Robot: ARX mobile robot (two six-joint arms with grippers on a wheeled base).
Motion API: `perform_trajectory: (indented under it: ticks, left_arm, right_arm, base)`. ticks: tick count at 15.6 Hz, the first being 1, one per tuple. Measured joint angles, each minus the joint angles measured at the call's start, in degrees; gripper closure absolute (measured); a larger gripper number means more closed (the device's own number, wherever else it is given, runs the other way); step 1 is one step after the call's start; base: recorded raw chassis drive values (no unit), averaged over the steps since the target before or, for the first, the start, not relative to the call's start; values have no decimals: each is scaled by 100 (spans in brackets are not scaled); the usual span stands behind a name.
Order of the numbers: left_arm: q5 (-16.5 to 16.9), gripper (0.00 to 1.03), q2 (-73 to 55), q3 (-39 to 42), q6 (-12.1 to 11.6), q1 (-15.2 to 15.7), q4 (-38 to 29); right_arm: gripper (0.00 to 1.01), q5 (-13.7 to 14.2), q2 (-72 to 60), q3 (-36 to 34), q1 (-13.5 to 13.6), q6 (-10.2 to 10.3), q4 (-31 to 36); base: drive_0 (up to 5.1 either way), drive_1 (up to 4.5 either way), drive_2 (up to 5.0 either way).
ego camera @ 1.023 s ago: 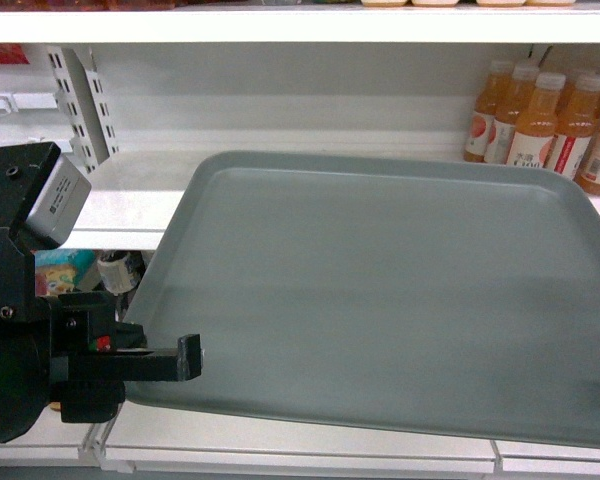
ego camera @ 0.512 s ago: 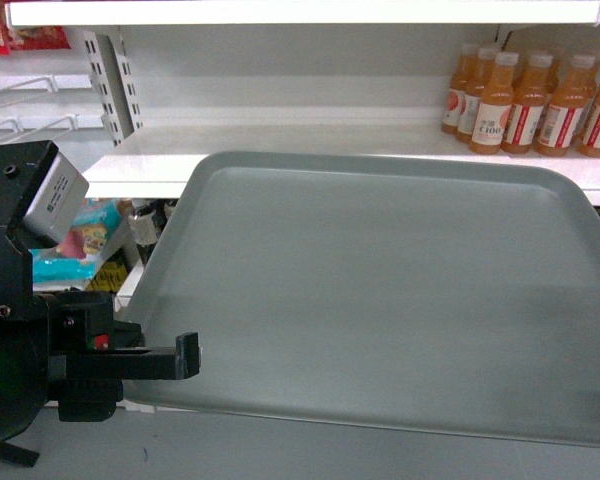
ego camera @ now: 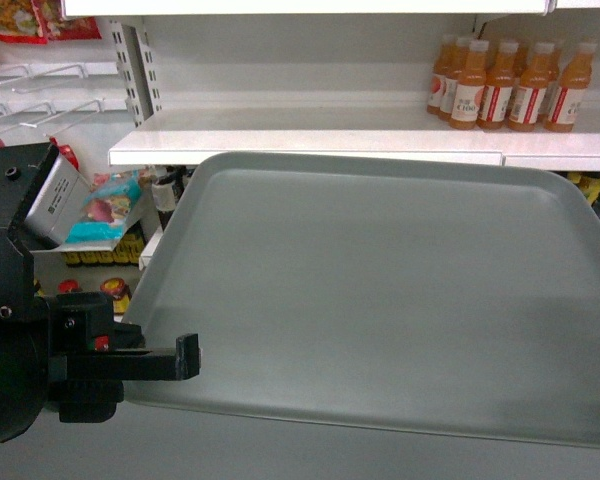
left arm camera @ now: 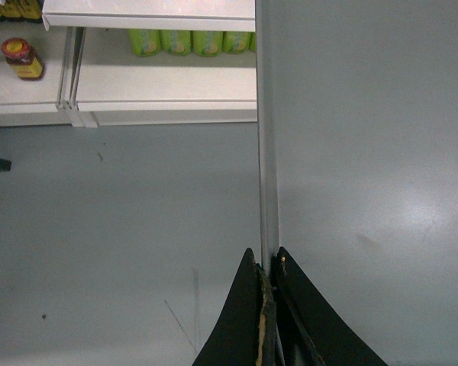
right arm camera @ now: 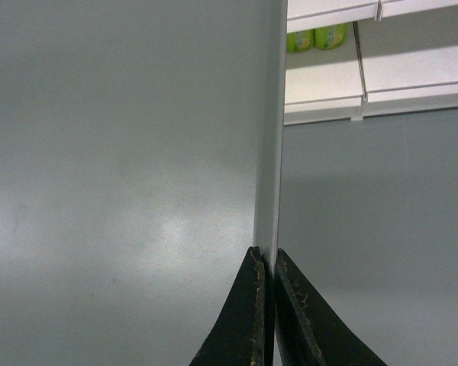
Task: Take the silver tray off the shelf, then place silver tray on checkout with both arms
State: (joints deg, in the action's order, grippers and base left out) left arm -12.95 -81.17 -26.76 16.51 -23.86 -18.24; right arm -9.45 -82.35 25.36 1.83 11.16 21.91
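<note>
Left tool [left arm camera: 269, 263]: fingers clamped on the left rim of the tray [ego camera: 380, 290]; black body low at the left of the head view, grey box module [ego camera: 52, 205] above it
Right tool [right arm camera: 266, 263]: fingers pinched on the tray's right rim; outside the head view
Tray: grey-green, bare, held level between both tools, clear of the shelf [ego camera: 310, 140], grey floor [left arm camera: 122, 229] beneath
Shelf: white board beyond the tray's far edge; orange bottles [ego camera: 505, 85] at its right end; snack packets [ego camera: 105, 210] on the board below, left
</note>
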Motion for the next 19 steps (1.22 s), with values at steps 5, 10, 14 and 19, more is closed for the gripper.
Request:
perform_trajectory:
  ticks: [5,10,14,19]
  left_arm:
    - [-4,100,0,0,0,0,-4]
    - [-4,100,0,0,0,0,-31]
    - [-7,100,0,0,0,0,-46]
    - [-9,100,0,0,0,0,-26]
  right_arm:
    - [99,0,0,0,2,0,-2]
    - [99,-2,2,0,2,0,28]
    - [99,0,0,0,2,0,46]
    - [99,0,2,0,2,2,39]
  base:
    - [11,-412,434]
    - [14,-408,437]
    - [13,-408,434]
    - [10,-410,430]
